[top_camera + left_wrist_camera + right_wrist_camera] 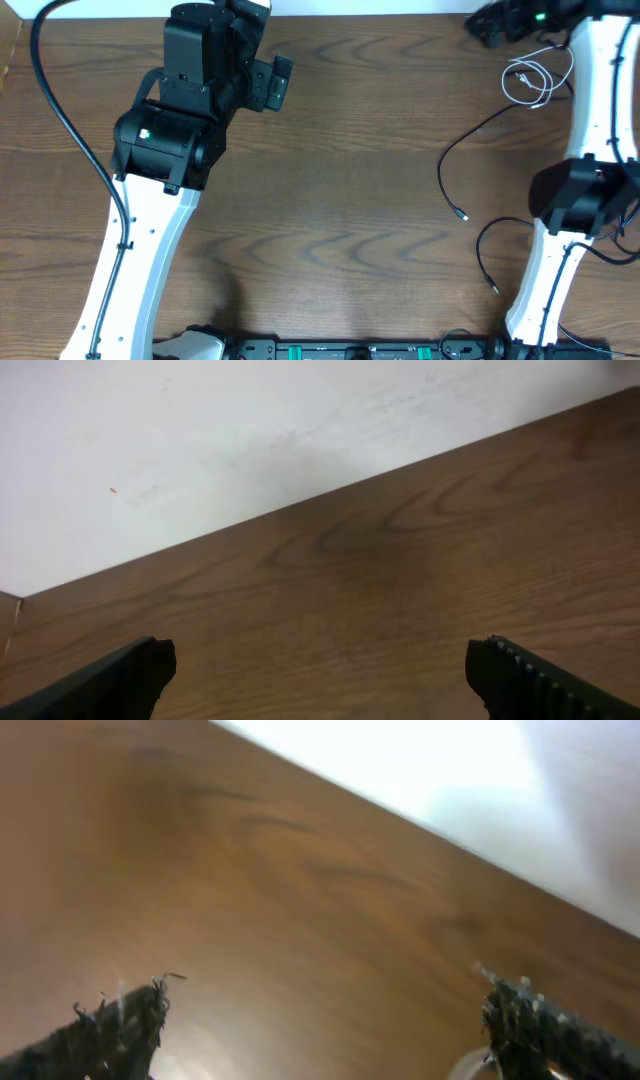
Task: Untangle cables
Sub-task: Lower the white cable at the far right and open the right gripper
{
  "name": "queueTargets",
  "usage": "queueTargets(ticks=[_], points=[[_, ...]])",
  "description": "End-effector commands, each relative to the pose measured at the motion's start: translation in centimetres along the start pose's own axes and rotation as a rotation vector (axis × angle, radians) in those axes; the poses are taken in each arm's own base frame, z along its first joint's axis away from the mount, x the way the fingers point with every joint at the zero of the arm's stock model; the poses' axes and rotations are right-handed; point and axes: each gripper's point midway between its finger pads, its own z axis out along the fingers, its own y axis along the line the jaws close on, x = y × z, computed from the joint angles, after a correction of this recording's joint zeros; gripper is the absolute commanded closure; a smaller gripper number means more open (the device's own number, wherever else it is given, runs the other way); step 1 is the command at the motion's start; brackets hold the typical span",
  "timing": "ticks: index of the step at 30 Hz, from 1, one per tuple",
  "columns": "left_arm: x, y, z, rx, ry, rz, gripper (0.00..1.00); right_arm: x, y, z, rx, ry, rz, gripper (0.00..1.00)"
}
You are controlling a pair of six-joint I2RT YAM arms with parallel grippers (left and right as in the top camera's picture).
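Observation:
A short white cable (531, 80) lies in a loose coil at the table's far right. A thin black cable (447, 160) curves from beside that coil down to a small plug (463, 215). Another black cable (483, 255) runs out from under the right arm and ends near the front. My right gripper (480, 27) hovers at the back edge, left of the white coil. Its jaws stand open (325, 1030) over bare wood, and a sliver of white cable (468, 1066) shows by the right finger. My left gripper (276, 80) is far off at the back left, open (320, 680) and empty.
A thick black robot cable (62, 105) arcs across the far left. The right arm's white link (590, 100) stands next to the white coil. The table's back edge meets a white wall (200, 440). Arm bases (350, 350) line the front edge.

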Motion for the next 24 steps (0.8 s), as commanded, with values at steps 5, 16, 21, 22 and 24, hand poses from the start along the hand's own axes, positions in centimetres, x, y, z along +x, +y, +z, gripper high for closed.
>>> queueTargets(ticks=[5,16,21,22,24], points=[[-1.4,1.6,-2.4,-0.072,-0.054,0.028,0.02,-3.4,10.2,-4.0,-0.016,0.031,-0.296,0.01],[-3.2,3.6,-8.4,-0.142,-0.188,0.012,0.02,-7.6,16.0,-14.4,0.241,-0.073,-0.397,0.01],[-5.0,6.2,-11.4,-0.273,-0.289,-0.034,0.02,-8.1,17.4,-18.4,0.27,-0.139,-0.409,0.01],[-5.5,6.6,-12.2,-0.293,-0.321,-0.046,0.02,-8.1,17.7,-19.1,0.274,-0.15,-0.413,0.01],[-6.0,6.8,-13.3,-0.298,-0.355,-0.056,0.02,-7.8,18.0,-19.7,0.273,-0.148,-0.413,0.01]])
